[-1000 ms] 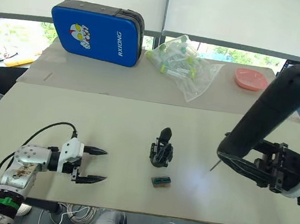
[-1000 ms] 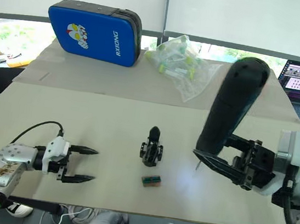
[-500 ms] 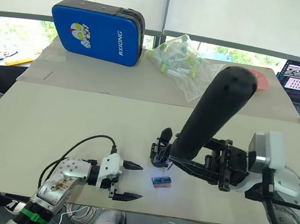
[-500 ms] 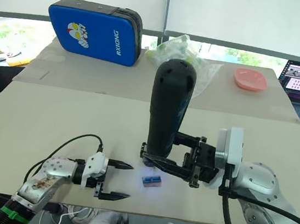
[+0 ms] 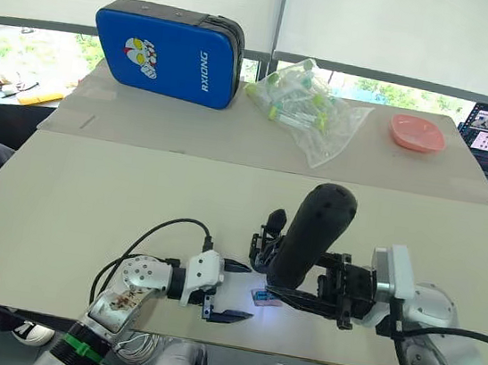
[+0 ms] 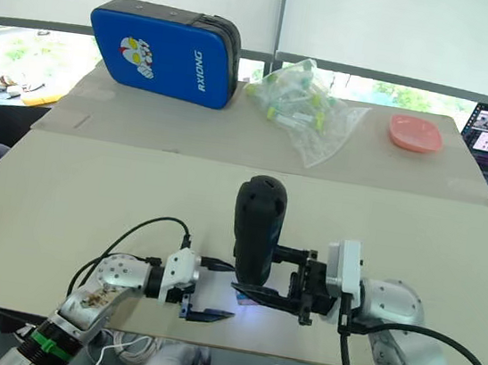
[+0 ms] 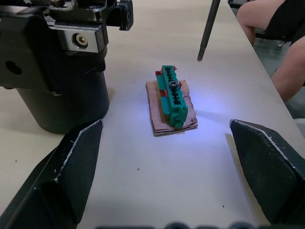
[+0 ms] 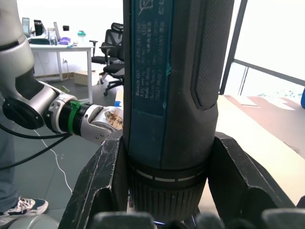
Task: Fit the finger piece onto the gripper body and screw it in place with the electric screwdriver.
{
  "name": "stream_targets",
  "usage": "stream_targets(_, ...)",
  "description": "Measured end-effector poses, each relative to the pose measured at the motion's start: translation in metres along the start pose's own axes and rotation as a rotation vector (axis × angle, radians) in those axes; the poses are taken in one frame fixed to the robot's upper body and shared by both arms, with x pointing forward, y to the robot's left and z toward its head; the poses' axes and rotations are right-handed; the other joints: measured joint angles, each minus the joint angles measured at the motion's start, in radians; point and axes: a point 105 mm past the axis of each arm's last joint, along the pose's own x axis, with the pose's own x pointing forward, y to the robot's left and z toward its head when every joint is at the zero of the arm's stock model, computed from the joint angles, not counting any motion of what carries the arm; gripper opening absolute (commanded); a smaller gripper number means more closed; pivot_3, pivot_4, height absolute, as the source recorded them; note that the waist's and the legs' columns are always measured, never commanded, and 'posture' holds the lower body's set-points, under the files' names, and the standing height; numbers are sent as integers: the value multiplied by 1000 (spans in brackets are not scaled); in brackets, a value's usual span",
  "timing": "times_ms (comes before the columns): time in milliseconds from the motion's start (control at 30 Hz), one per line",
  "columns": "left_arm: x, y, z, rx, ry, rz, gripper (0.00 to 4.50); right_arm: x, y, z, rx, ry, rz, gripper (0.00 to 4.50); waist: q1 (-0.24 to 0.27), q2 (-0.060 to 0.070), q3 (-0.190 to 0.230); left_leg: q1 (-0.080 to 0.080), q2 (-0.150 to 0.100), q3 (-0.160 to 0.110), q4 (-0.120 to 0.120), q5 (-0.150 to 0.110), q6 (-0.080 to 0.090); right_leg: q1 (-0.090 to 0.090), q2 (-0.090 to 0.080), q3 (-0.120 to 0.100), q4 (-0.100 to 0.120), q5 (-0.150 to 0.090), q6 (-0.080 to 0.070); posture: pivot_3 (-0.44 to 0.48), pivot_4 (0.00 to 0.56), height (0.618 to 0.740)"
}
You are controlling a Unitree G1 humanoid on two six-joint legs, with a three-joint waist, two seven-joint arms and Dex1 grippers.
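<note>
Beige table (image 5: 90,189), window behind. Long matte-black electric screwdriver (image 5: 309,236) upright near front edge, clamped in right gripper (image 5: 302,289); rigid, top-heavy, grip low. Black gripper body (image 7: 52,67) just beside. Left gripper (image 5: 231,291) wide open, empty, flanking small green-and-brown block (image 7: 171,100).

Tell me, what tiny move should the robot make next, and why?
Probably ease the screwdriver so its bit moves across and down onto the screw in the green block. The right gripper is shut on the screwdriver, the bit tip hangs just off the block, not on the screw, and the open left gripper straddles the block.
</note>
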Motion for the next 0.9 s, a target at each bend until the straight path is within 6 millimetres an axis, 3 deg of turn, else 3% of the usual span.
stream_targets(900,16,-10,4,-21,13,-26,4480,2,-6,-7,-20,16,-35,1907,1,1,0,0,-1,0,0,0,1,1,0,0,0,0,1,0,150,740)
